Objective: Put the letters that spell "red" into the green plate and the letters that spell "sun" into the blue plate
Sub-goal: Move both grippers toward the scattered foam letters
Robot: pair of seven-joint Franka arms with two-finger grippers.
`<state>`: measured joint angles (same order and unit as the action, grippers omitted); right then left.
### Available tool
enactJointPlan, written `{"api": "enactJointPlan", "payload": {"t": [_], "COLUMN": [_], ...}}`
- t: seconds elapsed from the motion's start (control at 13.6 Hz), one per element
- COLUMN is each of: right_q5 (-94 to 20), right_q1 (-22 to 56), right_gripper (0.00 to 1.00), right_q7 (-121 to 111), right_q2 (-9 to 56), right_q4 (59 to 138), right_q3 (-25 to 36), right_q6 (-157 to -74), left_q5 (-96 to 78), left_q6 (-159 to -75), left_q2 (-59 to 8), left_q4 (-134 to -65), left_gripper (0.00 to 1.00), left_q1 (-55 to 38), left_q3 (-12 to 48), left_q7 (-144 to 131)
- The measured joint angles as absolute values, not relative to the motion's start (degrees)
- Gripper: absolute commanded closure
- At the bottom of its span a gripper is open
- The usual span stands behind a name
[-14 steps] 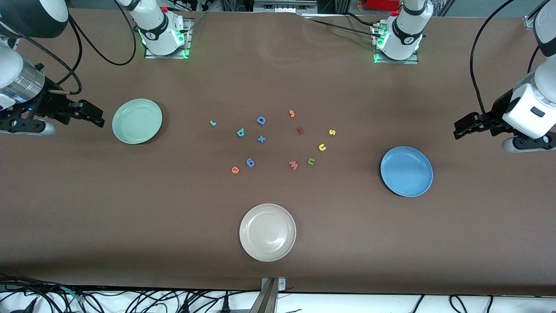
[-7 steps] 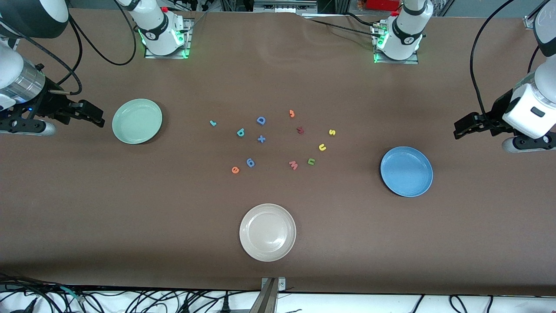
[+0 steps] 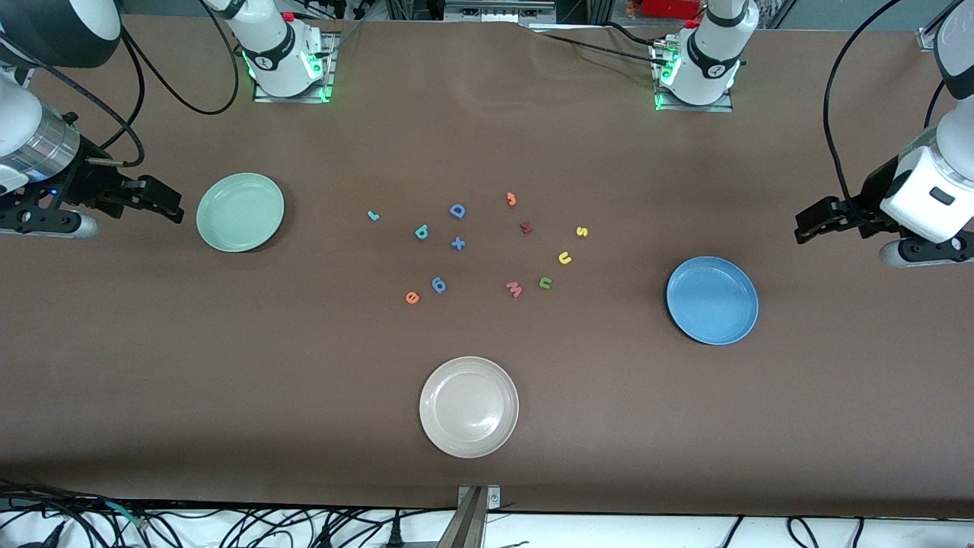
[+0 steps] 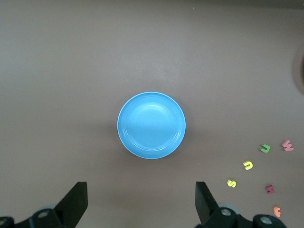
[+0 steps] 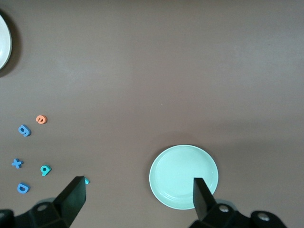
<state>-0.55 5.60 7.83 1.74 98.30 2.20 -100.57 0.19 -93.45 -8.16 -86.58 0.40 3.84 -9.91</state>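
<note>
The table (image 3: 152, 365) carries three round plates — one green plate (image 3: 240, 212), one blue plate (image 3: 712, 300) and one off-white plate (image 3: 469, 407). Twelve small foam pieces lie between them. By colour the count is: two teal — the r (image 3: 373, 216) and the d (image 3: 421, 231); two yellow — the s (image 3: 582, 231) and the u (image 3: 564, 258); two orange — the e (image 3: 412, 297) and a hooked piece (image 3: 511, 199); three blue — a capital D (image 3: 457, 211), a plus sign (image 3: 457, 243) and a 6-shaped piece (image 3: 439, 285); one green n (image 3: 545, 283); one pink w (image 3: 514, 289); one dark red piece (image 3: 526, 227).
</note>
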Motion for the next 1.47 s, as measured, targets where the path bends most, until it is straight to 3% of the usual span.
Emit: {"api": "enactJointPlan", "payload": {"t": [0.73, 1.47], "right_q5": [-0.84, -1.00], "right_q1": [6.22, 6.98], "right_gripper": [0.01, 0.01], "right_q7": [12.31, 40.67], "right_q2": [1.76, 3.82], "right_q4": [98.30, 99.62], "right_q3": [0.66, -11.96], "right_q6": [-99.42, -99.42], "left_q5": [0.19, 0.08], "left_q6": [-93.45, -95.00], "left_q2": [-8.47, -10.71], "left_q4": [-86.58, -86.58], "left_gripper": [0.00, 0.00], "left_q1": [0.40, -0.32], "left_q3": [3.85, 5.08], "left_q7": [-9.91, -9.91]}}
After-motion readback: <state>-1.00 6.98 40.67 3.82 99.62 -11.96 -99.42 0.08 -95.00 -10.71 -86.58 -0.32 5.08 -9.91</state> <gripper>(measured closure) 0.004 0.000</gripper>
